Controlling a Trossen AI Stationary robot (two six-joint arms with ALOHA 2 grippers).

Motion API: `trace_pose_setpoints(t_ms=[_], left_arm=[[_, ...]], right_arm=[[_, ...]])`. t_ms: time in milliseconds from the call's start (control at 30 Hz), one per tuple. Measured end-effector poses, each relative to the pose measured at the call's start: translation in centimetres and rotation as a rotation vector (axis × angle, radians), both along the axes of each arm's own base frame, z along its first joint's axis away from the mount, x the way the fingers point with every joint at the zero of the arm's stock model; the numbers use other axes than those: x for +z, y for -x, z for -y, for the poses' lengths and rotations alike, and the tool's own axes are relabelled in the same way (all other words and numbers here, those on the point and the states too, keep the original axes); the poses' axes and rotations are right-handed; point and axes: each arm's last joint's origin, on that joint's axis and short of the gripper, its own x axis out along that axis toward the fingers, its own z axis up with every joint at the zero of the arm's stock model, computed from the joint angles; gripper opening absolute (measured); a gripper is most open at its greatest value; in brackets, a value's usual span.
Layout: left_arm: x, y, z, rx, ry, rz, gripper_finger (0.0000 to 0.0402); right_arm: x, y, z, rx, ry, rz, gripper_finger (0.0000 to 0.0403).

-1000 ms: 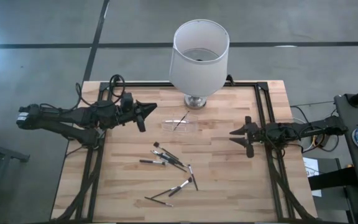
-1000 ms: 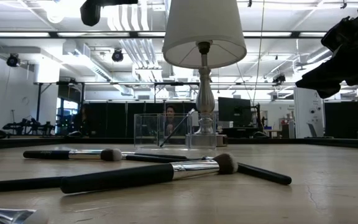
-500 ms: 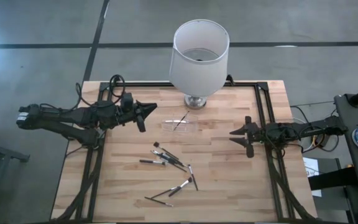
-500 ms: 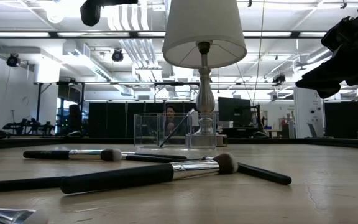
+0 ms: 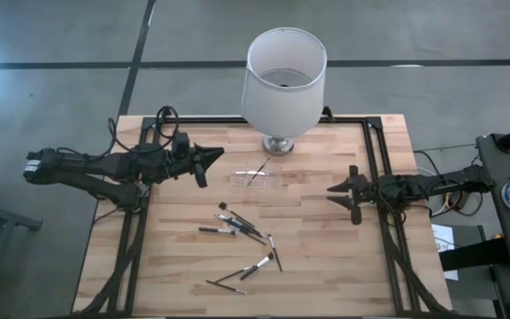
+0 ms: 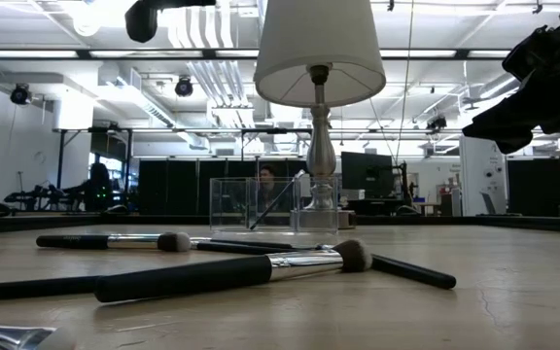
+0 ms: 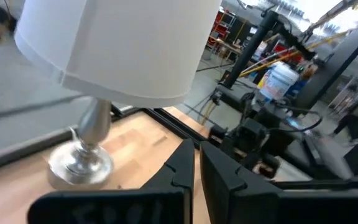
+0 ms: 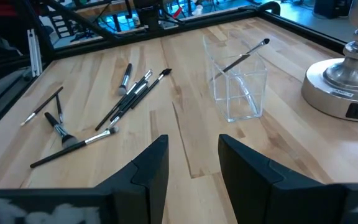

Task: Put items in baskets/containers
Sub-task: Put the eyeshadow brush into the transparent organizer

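Observation:
Several thin dark brushes (image 5: 242, 237) lie flat and scattered on the near middle of the wooden table (image 5: 326, 283); they also show in the right wrist view (image 8: 129, 93) and close up in the low view (image 6: 231, 274). One brush (image 8: 241, 57) stands slanted in the clear container (image 8: 238, 87), leaning on its rim; the container (image 5: 257, 176) rests in front of the lamp. My left gripper (image 5: 212, 158) hovers shut and with nothing in it, left of the container, its fingers (image 7: 185, 168) pointing level. My right gripper (image 5: 333, 194) hovers open to the container's right, with nothing between its fingers (image 8: 151, 162).
A lamp with a large white shade (image 5: 283, 75) and a metal base (image 5: 279, 143) stands at the table's far middle, just behind the container. A black frame rail (image 5: 374, 159) runs along the table's sides. Bare wood lies between the brushes and the right gripper.

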Motion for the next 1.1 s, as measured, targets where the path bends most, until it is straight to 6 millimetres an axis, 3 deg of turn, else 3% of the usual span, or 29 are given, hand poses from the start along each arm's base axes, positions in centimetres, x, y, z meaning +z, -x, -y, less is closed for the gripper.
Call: trace_pose_setpoints(t_ms=[100,267,400,633,833,1000,1100], left_arm=[[-0.1,0.0,0.1,-0.022,0.03,0.0,0.0021],[-0.2,-0.3,0.7,-0.244,0.024,-0.02,0.0021],[-0.5,-0.6,1.1,-0.381,0.051,-0.035,0.0021],[-0.9,-1.0,1.2,-0.41,0.066,-0.054,0.0021],[-1.2,-0.9,1.2,-0.423,0.016,-0.101,0.0021],[-3.1,-0.4,0.6,-0.329,0.106,-0.289,0.0021],[-4.3,0.2,0.2,-0.296,0.187,-0.416,0.0021]], right_arm=[[0.0,0.0,0.1,-0.007,0.057,-0.001,0.0134],[0.0,0.0,0.3,0.017,0.444,-0.05,0.0134],[0.1,0.0,0.3,0.074,0.65,-0.076,0.0134],[1.6,-0.4,0.3,0.01,0.697,0.065,0.0134],[4.9,-0.3,0.5,-0.169,0.353,0.443,0.0134],[6.8,0.2,1.0,-0.316,-0.252,0.735,0.0134],[6.5,-0.3,1.2,-0.432,-0.472,0.738,0.0134]])
